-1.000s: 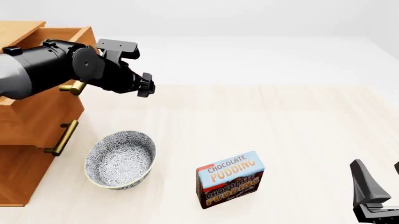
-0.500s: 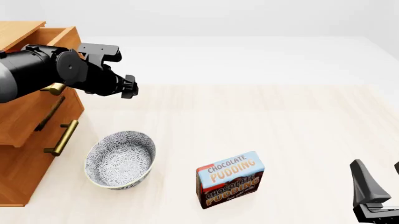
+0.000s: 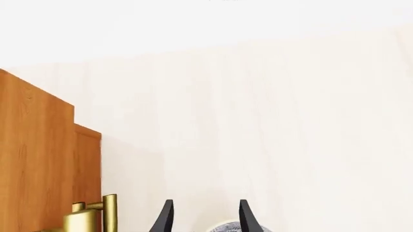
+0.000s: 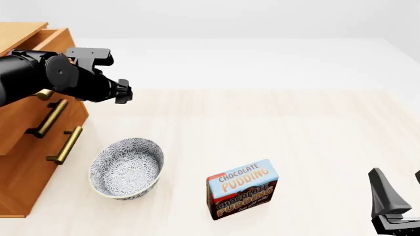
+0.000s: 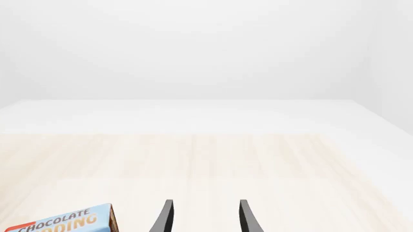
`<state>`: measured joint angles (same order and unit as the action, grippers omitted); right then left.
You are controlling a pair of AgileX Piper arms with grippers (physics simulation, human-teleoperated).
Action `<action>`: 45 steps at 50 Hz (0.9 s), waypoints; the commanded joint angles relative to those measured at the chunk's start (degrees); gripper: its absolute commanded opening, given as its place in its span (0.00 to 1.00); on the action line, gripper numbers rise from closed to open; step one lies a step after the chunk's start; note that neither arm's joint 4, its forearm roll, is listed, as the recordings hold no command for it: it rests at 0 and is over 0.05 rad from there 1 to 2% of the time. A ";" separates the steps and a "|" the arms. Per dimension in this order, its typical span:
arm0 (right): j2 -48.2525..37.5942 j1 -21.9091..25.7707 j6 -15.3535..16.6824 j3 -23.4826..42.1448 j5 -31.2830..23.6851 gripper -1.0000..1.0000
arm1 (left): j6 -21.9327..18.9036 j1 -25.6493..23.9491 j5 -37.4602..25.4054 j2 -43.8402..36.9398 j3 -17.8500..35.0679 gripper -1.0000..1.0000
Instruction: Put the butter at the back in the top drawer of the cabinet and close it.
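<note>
The butter shows in no view. The cabinet (image 4: 23, 169) stands at the table's left edge. Its top drawer (image 4: 58, 35) juts out only a little, and the brass handle (image 4: 45, 94) peeks from under my left arm (image 4: 62, 73). That arm lies across the drawer front. In the left wrist view my left gripper (image 3: 203, 220) is open and holds nothing, beside the cabinet (image 3: 38, 159) and the handle (image 3: 94, 217). My right gripper (image 4: 399, 191) rests open and empty at the front right, also open in its own view (image 5: 203, 220).
A patterned bowl (image 4: 127, 167) sits in front of the cabinet. A Chocolate Pudding box (image 4: 242, 188) stands upright near the table's front middle, its corner in the right wrist view (image 5: 65, 222). Two lower drawer handles (image 4: 64, 145) stick out from the cabinet.
My left arm has moved left toward the cabinet, and the top drawer has slid most of the way in with it. The right arm has not moved.
</note>
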<state>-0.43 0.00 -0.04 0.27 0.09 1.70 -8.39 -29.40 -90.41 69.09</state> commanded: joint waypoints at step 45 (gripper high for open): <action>-0.01 0.00 0.00 0.00 0.00 1.00 | 5.59 6.43 4.93 7.68 -10.72 1.00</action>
<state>-0.43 0.00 -0.04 0.27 0.09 5.88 -2.58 -25.42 -84.72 60.74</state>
